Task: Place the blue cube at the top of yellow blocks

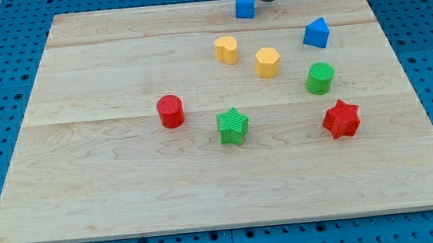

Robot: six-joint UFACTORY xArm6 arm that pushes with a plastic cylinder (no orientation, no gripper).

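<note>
Blue cube [245, 4]: just to the view's left of my tip [269, 0], close beside it, at the board's top edge; touching or a hair apart, impossible to tell.
My tip: end of a dark rod entering from the view's top, resting at the wooden board's [128, 184] top edge, to the view's right of the blue cube.
Grasp state: bare rod, nothing to open or clench; holding nothing, standing beside the cube only.
Blue cube's look: small, bright blue, upright on one face, front and top faces visible, lying above both yellow blocks in the view.
Yellow block, nearer [227, 49]: below my tip and to the view's left, under the blue cube; rounded, heart-like shape, not certain.
Yellow block, farther [267, 61]: almost straight below my tip, well apart; faceted, roughly hexagonal.
Blue triangular block [316, 33]: below my tip, to the view's right.
Green cylinder [320, 78]: further below, to the view's right.
Red star [341, 119]: lower again on the same side.
Green star [233, 125]: far below my tip, slightly to the view's left.
Red cylinder [171, 110]: below and well to the view's left.
</note>
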